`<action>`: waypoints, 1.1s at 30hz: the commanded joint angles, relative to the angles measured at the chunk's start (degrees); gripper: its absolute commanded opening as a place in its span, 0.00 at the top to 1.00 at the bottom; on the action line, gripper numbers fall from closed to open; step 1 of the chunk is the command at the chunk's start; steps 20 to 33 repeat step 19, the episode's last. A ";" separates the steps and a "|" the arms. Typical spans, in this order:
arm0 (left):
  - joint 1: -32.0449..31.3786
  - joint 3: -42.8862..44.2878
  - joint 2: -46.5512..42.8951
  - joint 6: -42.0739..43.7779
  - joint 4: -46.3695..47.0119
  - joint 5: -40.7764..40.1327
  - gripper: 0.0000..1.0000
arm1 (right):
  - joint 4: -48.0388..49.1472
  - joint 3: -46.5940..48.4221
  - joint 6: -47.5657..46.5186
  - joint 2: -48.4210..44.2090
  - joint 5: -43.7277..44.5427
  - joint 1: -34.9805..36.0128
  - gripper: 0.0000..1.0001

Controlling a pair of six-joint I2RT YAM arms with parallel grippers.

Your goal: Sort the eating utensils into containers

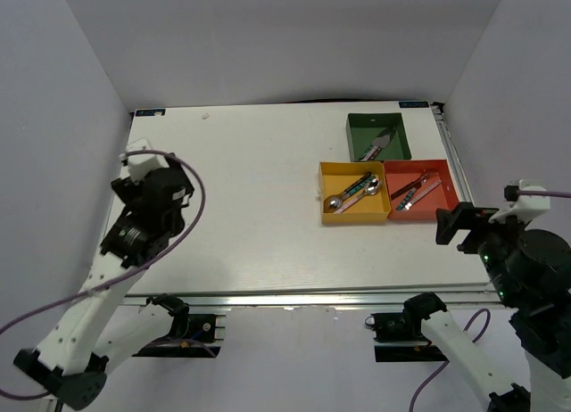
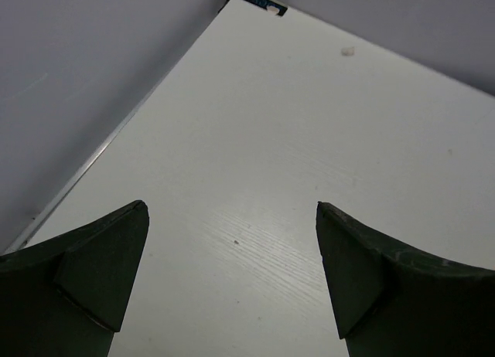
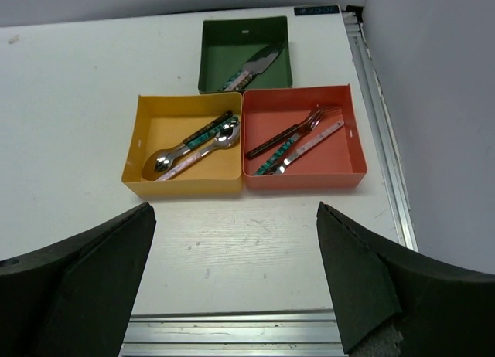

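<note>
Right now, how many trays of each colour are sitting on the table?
Green tray: 1
Yellow tray: 1
Red tray: 1
Total: 3 trays

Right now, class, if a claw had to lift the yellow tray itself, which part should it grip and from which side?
Grip the yellow tray by its left wall near the far corner, coming straight down so the wall is straddled. That wall stands free, whereas the right wall sits against the red tray. The spoons lie diagonally, leaving that far-left corner bare inside.
</note>
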 commanded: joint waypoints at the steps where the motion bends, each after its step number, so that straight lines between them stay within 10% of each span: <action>1: 1.30 3.49 -11.15 -1.58 -3.59 3.02 0.02 | -2.99 4.37 -1.20 -2.47 1.10 0.64 0.11; 33: 1.21 1.39 -18.38 -1.58 -9.60 -1.03 0.02 | -0.10 -5.29 1.44 -5.90 2.94 1.78 0.11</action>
